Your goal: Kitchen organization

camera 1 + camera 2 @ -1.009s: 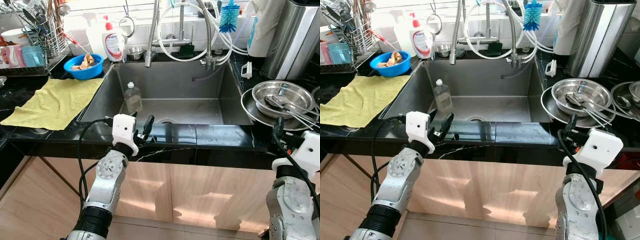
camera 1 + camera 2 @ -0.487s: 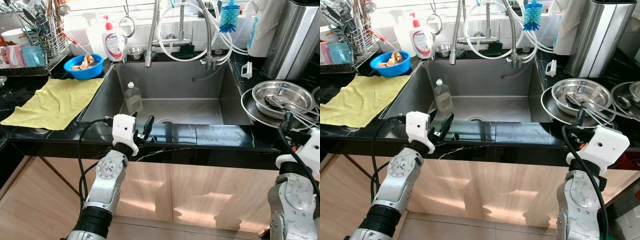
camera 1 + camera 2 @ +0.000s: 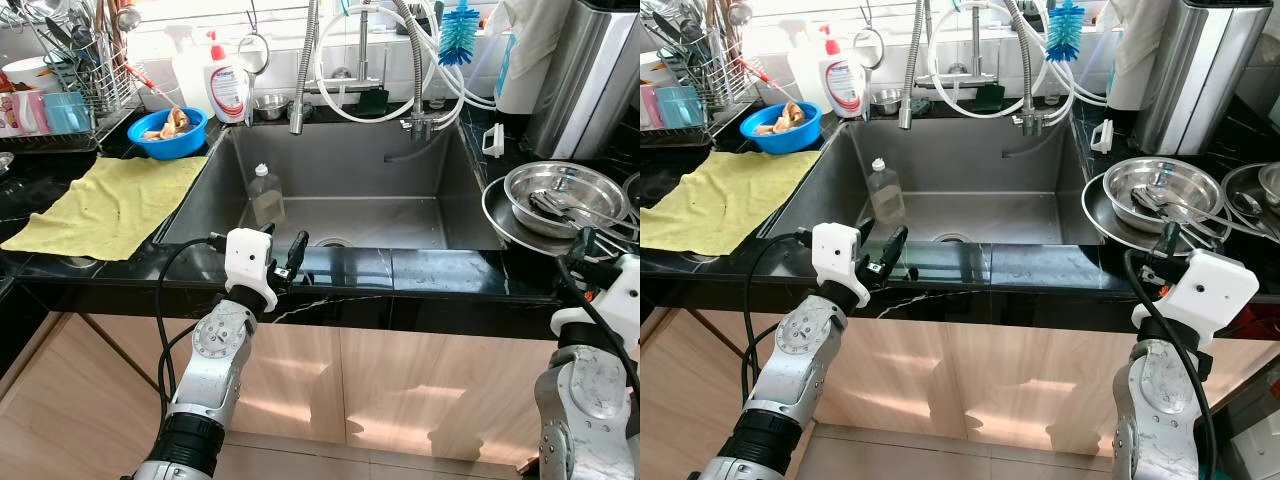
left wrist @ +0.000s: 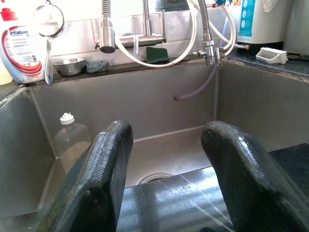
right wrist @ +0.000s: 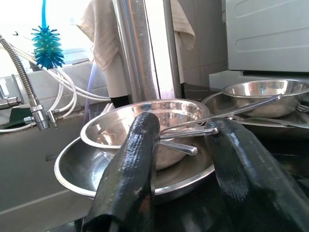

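A steel bowl [image 3: 565,190] holding several utensils [image 5: 193,131] sits in a wider steel plate [image 3: 497,215] on the black counter right of the sink [image 3: 340,170]. My right gripper [image 3: 583,247] hovers open at the plate's near edge, its fingers [image 5: 140,145] on either side of the utensil handles, gripping nothing. A clear plastic bottle [image 3: 265,195] stands in the sink at its left side. My left gripper [image 3: 288,263] is open over the counter's front edge before the sink, with nothing between its fingers [image 4: 111,150].
A yellow cloth [image 3: 110,200] lies left of the sink, with a blue bowl [image 3: 168,130], a dish soap bottle [image 3: 228,88] and a dish rack [image 3: 70,90] behind it. Faucet hoses [image 3: 400,60] hang over the sink. A tall steel canister [image 3: 585,75] stands at the back right.
My right gripper has moved to the right and closer to the steel plate and bowl. The left arm has not moved.
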Motion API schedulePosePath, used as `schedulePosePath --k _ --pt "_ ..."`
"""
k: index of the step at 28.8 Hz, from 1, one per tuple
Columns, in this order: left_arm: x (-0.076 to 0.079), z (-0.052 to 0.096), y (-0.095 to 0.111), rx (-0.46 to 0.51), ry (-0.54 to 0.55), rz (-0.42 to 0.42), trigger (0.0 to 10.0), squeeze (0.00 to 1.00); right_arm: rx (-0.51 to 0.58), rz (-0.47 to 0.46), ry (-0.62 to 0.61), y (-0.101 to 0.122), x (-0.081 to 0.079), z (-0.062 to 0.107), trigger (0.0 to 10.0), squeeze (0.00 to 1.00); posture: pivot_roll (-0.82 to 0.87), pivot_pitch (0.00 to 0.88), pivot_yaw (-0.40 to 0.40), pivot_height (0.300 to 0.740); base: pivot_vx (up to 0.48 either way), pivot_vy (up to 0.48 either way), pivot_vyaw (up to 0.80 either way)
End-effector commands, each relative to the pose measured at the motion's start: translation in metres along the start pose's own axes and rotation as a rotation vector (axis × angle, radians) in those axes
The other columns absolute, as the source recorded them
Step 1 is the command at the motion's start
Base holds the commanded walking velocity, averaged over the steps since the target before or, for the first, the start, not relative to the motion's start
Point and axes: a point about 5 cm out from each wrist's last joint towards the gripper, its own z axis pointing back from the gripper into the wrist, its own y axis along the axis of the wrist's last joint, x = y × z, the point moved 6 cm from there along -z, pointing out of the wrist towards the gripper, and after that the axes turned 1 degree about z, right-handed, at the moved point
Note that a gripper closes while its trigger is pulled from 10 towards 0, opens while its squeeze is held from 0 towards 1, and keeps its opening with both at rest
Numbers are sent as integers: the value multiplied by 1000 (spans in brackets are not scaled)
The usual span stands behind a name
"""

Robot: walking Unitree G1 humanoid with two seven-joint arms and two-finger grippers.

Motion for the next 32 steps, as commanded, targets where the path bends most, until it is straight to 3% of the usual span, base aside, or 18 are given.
schedulePosePath --k 1,27,28,29,30,31,32 --pt "0 -2 2 7 -7 -14 10000 0 7 -10 9 2 -4 -2 0 0 -171 0 103 740 0 0 0" --pt "0 -3 3 10 -6 -9 10000 0 45 -8 56 15 -15 -7 0 0 -171 0 102 740 0 0 0" --pt "0 -3 3 11 -5 -9 10000 0 46 -10 64 15 -17 -7 1176 0 -170 0 102 740 0 0 0" --pt "0 -3 3 11 -5 -9 10000 0 46 -12 71 16 -18 -7 5098 0 -170 0 102 740 0 0 0" --pt "0 -3 3 11 -4 -10 10000 0 46 -13 75 16 -19 -7 5098 0 -170 0 102 740 0 0 0" --pt "0 -2 3 11 -3 -11 10000 0 47 -13 83 17 -21 -7 10000 0 -170 0 102 740 0 0 0" --pt "0 -3 3 11 -3 -11 10000 0 48 -13 87 18 -22 -7 10000 0 -169 0 101 740 0 0 0"
